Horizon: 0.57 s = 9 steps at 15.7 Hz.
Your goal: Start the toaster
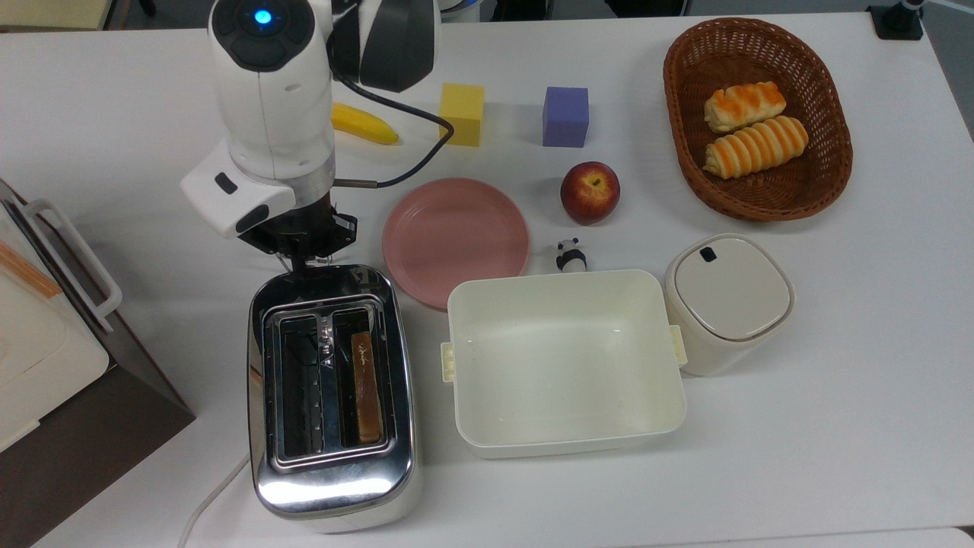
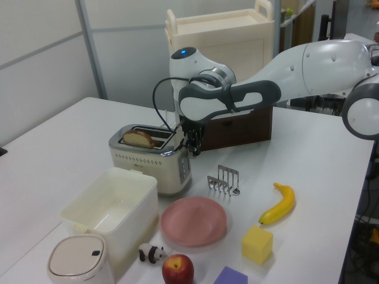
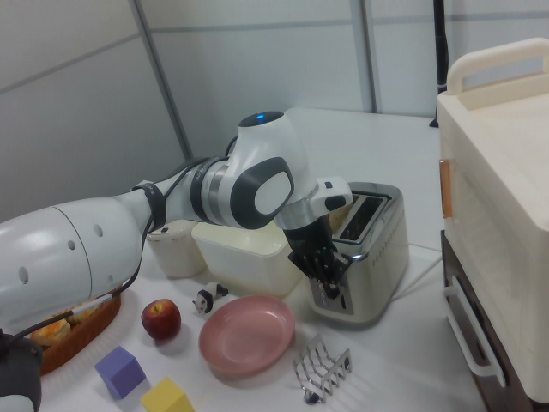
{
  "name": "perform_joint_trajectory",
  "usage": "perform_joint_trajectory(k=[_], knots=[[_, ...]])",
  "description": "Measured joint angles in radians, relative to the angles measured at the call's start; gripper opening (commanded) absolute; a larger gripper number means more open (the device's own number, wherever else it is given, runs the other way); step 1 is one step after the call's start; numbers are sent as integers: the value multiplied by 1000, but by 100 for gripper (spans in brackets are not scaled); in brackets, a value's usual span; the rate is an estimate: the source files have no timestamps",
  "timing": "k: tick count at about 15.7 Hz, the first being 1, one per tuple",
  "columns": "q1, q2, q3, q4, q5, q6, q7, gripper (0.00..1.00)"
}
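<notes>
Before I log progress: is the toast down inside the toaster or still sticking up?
Still up: in the left view the toast rises above the toaster's slot. The gripper is at its end.

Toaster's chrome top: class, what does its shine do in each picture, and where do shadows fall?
Top view: the toaster mirrors bright patches at its near end, and the plate casts a soft shadow. Left view: the toaster top looks duller. Right view: the gripper darkens the toaster's end.

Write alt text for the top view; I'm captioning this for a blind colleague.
A white robot arm's gripper hangs at the end of a chrome toaster with a toast slice in one slot. To the top view's right sit a pink plate, an open cream box and a bread basket.
</notes>
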Motion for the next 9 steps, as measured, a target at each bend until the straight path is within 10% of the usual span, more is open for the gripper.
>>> perform_joint_trajectory(k=[9], knots=[[7, 3, 0, 0, -5, 0, -26, 0]])
